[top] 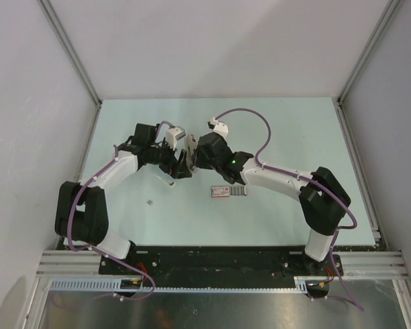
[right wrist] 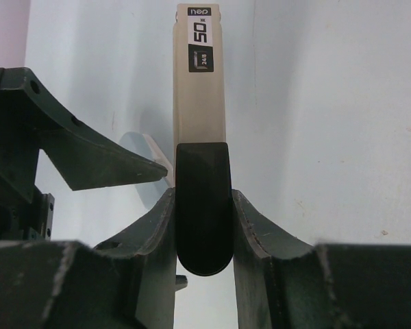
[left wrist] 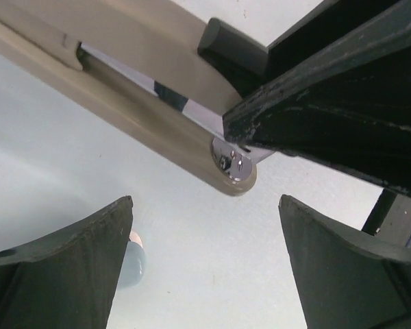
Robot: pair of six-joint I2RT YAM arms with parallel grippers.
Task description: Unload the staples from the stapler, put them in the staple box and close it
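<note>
The beige stapler [right wrist: 199,103] has a black end cap [right wrist: 203,205], and my right gripper [right wrist: 203,195] is shut on that cap, holding the stapler off the table. In the top view the stapler [top: 189,147] sits between both grippers at the table's middle. My left gripper [left wrist: 205,205] is open and empty just below the stapler's beige body [left wrist: 144,116] and its shiny metal anvil plate [left wrist: 231,164]. The left gripper [top: 172,164] and the right gripper [top: 190,161] nearly touch in the top view. No staples show clearly in the stapler.
A small red-and-white flat box [top: 222,192] lies on the table near the right arm, with a grey ribbed piece [top: 240,192] against it. A tiny grey speck [top: 149,202] lies left of centre. Grey walls enclose the pale table [top: 294,130].
</note>
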